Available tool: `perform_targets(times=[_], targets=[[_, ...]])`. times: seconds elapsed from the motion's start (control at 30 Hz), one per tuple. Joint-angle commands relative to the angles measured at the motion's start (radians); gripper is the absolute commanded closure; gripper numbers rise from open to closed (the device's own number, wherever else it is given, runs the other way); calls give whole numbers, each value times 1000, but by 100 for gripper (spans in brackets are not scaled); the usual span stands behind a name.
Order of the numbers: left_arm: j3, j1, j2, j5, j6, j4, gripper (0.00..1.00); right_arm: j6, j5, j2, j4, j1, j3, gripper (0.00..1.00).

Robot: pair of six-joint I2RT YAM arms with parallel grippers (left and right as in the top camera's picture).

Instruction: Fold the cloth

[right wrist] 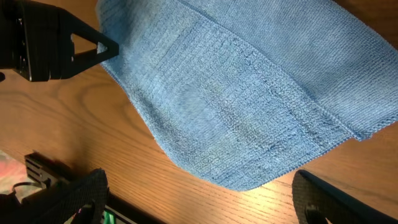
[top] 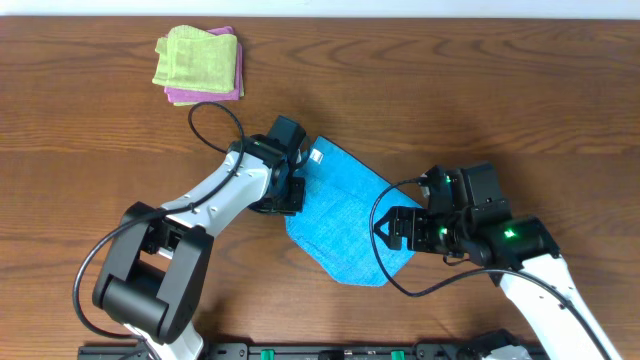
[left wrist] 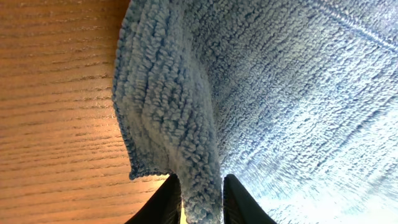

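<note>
We see the left claw (left wrist: 199,182) opening around the sky-blue square terry cloth (top: 345,225) mid-frame; the right claw (right wrist: 199,186) stands wide.

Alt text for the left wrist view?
A fold of blue cloth sits between the dark fingers of the left gripper at the bottom edge. The cloth fills the right side; bare wooden table shows on the left.
</note>
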Motion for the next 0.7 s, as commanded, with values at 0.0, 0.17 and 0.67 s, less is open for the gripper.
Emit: perform_targets(times=[0.0, 0.17, 0.67], targets=[[16, 6, 7, -5, 3, -3, 64, -23, 3, -11, 0, -8, 19, 5], [16, 6, 7, -5, 2, -4, 29, -37, 3, -11, -5, -8, 19, 6], [16, 6, 7, -261, 66, -57, 15, -88, 15, -11, 69, -8, -141, 8]])
